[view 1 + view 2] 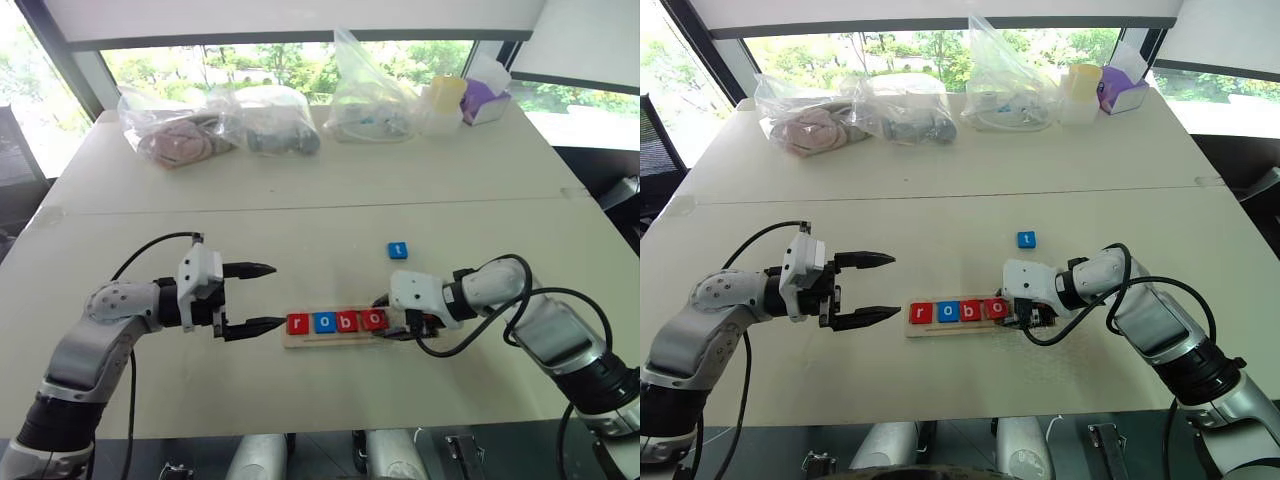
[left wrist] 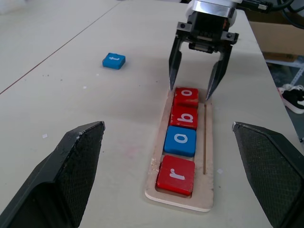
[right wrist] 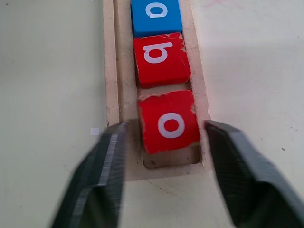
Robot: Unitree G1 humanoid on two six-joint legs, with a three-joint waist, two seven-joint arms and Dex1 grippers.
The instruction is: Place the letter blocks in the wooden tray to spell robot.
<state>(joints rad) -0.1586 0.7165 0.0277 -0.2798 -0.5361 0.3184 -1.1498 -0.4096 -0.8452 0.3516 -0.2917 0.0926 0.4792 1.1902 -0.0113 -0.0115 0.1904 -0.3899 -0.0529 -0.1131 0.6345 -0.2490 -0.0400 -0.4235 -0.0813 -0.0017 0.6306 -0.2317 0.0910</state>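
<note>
The wooden tray (image 1: 300, 341) lies near the table's front edge. Four letter blocks sit in it in a row: red r (image 1: 298, 323), blue o (image 1: 324, 322), red b (image 1: 348, 321) and red o (image 1: 372, 320). A blue t block (image 1: 398, 250) lies loose on the table beyond the tray's right end. My right gripper (image 3: 166, 126) is open and straddles the red o (image 3: 168, 123) at the right end, with a small gap on each side. My left gripper (image 1: 275, 295) stands wide open just off the tray's left end, holding nothing.
Several clear plastic bags (image 1: 270, 120) line the far edge of the table, with a yellow cup (image 1: 445, 100) and a purple box (image 1: 485, 100) at the far right. A seam (image 1: 300, 208) crosses the tabletop between the bags and the tray.
</note>
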